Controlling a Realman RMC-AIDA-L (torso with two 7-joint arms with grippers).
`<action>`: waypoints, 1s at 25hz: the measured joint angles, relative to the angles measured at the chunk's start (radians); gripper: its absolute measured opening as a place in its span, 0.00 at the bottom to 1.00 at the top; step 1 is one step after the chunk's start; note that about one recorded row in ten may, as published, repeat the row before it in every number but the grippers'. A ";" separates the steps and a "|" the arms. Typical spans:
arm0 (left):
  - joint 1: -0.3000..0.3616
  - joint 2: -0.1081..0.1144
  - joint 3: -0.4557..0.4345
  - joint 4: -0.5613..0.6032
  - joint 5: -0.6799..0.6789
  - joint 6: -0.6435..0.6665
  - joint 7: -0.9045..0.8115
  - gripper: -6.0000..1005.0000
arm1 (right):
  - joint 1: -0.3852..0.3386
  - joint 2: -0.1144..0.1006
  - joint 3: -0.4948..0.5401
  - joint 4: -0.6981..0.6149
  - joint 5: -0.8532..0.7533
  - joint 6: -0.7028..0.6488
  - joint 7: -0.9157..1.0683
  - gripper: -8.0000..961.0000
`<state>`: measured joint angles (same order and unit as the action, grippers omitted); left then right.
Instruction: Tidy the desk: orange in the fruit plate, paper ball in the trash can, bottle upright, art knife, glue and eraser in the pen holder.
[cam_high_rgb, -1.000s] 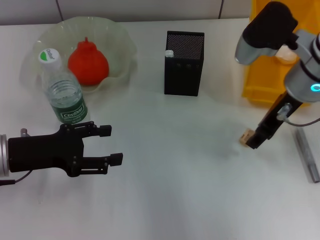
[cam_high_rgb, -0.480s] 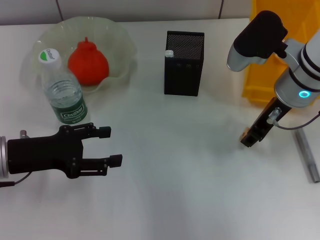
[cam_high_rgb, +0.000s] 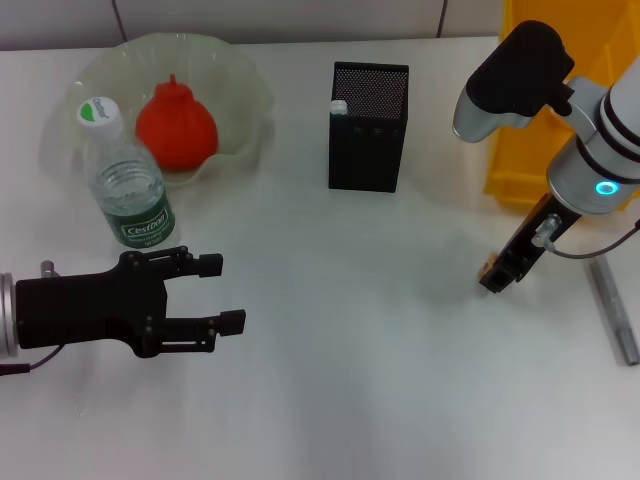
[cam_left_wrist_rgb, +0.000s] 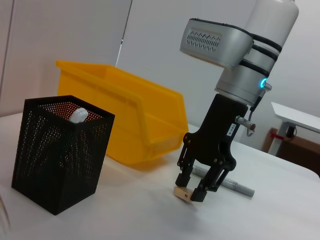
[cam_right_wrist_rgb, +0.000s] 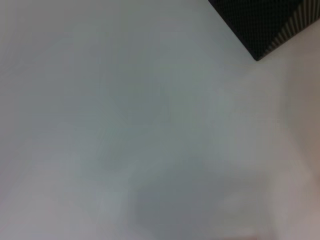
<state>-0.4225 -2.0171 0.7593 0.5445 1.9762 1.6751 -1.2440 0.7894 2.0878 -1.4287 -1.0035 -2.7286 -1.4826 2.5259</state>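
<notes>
My right gripper (cam_high_rgb: 495, 282) (cam_left_wrist_rgb: 191, 190) hangs low over the table in front of the yellow trash can (cam_high_rgb: 525, 150) (cam_left_wrist_rgb: 125, 125), shut on the small tan eraser (cam_high_rgb: 487, 267) (cam_left_wrist_rgb: 181, 192). The black mesh pen holder (cam_high_rgb: 368, 130) (cam_left_wrist_rgb: 60, 155) (cam_right_wrist_rgb: 260, 20) stands to its left with a white-capped item (cam_high_rgb: 339, 106) (cam_left_wrist_rgb: 78, 115) inside. The orange (cam_high_rgb: 176, 125) lies in the pale green fruit plate (cam_high_rgb: 240, 80). The bottle (cam_high_rgb: 126, 185) stands upright beside the plate. A grey art knife (cam_high_rgb: 612, 310) (cam_left_wrist_rgb: 235, 186) lies at the right edge. My left gripper (cam_high_rgb: 220, 293) rests open at the lower left. No paper ball shows.
The trash can sits at the table's back right corner, behind my right arm. The right wrist view shows only bare white tabletop and one corner of the pen holder.
My right gripper has shifted a little left with the eraser between its fingers. The left arm has stayed still.
</notes>
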 joint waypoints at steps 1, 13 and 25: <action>0.000 0.000 0.000 0.000 0.000 0.000 0.000 0.84 | 0.000 0.000 0.000 0.000 0.000 0.000 0.000 0.44; 0.002 0.000 0.000 0.000 -0.001 0.000 0.000 0.84 | 0.003 0.000 -0.027 0.008 0.000 0.017 0.008 0.42; 0.009 0.003 0.000 0.001 -0.006 0.016 0.000 0.84 | -0.061 -0.006 0.218 -0.500 0.179 -0.070 0.001 0.45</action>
<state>-0.4134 -2.0145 0.7593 0.5452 1.9698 1.6914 -1.2436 0.7284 2.0819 -1.2109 -1.5032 -2.5493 -1.5523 2.5268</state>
